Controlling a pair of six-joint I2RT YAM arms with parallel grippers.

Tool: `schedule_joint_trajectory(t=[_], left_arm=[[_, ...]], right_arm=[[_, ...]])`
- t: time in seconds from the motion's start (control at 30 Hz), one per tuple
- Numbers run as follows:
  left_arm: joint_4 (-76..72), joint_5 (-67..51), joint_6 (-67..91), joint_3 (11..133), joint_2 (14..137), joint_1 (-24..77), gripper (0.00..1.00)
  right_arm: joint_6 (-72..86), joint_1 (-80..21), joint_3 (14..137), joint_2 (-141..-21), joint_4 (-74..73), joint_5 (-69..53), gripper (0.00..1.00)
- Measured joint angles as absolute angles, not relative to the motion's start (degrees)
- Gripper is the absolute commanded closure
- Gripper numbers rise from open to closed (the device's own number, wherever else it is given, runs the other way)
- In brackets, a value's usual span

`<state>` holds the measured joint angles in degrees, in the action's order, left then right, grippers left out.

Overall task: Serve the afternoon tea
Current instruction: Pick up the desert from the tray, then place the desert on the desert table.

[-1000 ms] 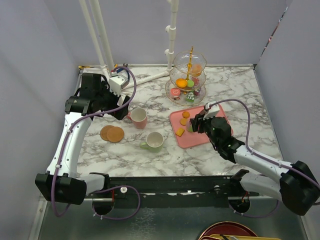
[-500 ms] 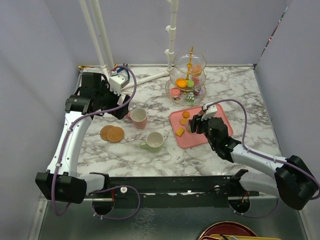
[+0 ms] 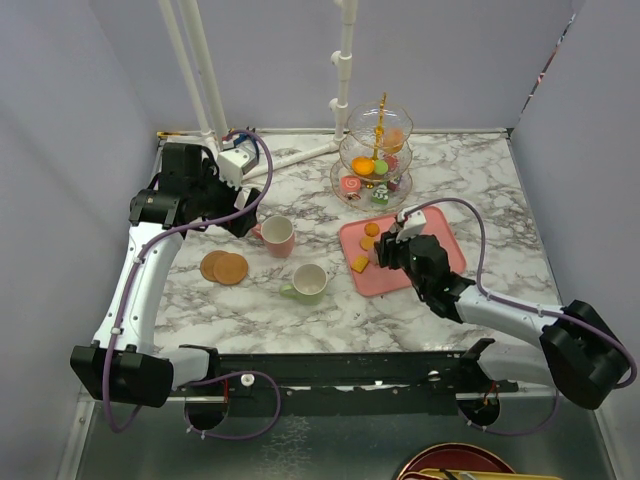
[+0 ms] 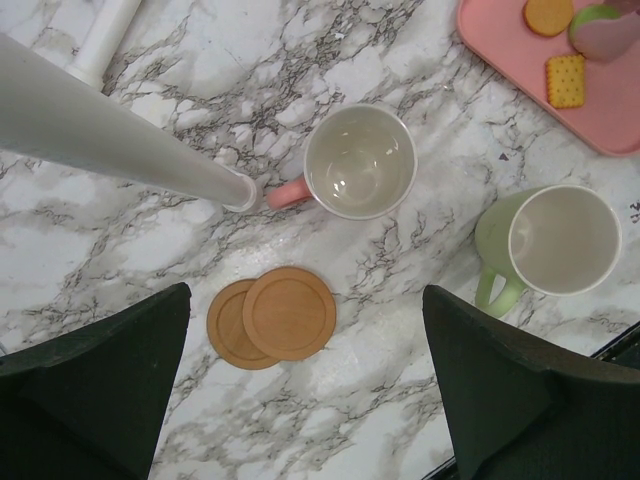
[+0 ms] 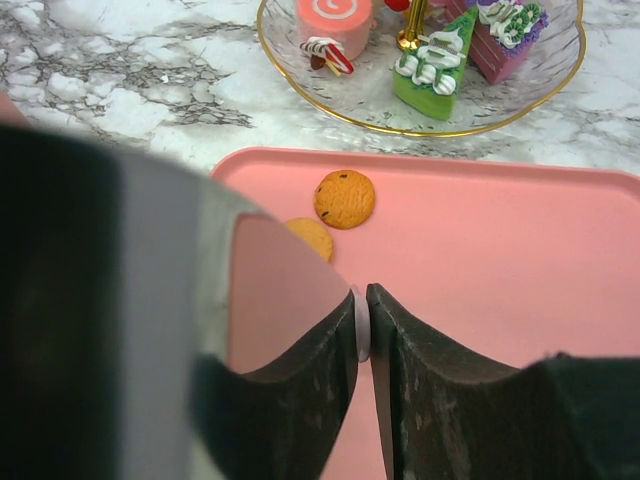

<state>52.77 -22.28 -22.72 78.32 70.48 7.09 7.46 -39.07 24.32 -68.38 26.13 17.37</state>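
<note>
Right pincer (image 3: 384, 252): pinching. We see its fingers (image 5: 450, 400) drawn in on a macaron (image 4: 603, 32) with a pink face and a green rim.
Right pincer position: low over the left part of the pink tray (image 3: 430, 268). We cannot tell whether the macaron touches the tray.
Left pincer (image 4: 305, 300): spread wide, holding nothing. We see it hang above the tabletop (image 3: 470, 170), over the coasters.
Tray contents: we count two round cookies (image 5: 344, 198) near the far left corner, the nearer one partly hidden by the held macaron. A square cracker (image 4: 565, 80) lies near the tray's left edge, apart from the cookies.
Coasters (image 4: 290, 313): two round brown discs flat on the tabletop, one overlapping the other, well left of the tray.
Pink mug (image 4: 360, 160): upright and empty, just beyond the coasters, handle toward the left.
Green mug (image 4: 555, 240): upright and empty, between the coasters and the tray, touching neither, handle toward the left.
Stand (image 3: 375, 150): clear glass, three tiers, gold stem, at the far edge of the tabletop just beyond the tray and apart from it.
Stand contents: we see sweets on every tier. The bottom tier holds a pink roll (image 5: 335, 15), a green slice (image 5: 440, 65) and a pink slice (image 5: 505, 40) with purple topping.
</note>
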Motion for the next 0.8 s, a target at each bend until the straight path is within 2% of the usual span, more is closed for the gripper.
schedule_joint_trajectory(t=[0.17, 0.43, 0.8], left_arm=[[52.8, -22.3, -22.7, 78.4, 70.5, 7.1, 0.01], [52.7, -22.3, -22.7, 79.3, 70.9, 7.1, 0.01], [52.8, -22.5, -22.7, 79.3, 70.9, 7.1, 0.01]], right_arm=[[6.8, -39.7, 24.8, -68.7, 26.0, 17.6, 0.57], [4.8, -39.8, 28.2, -66.4, 22.5, 18.4, 0.6], [-1.7, -39.7, 47.6, -64.6, 20.2, 20.2, 0.61]])
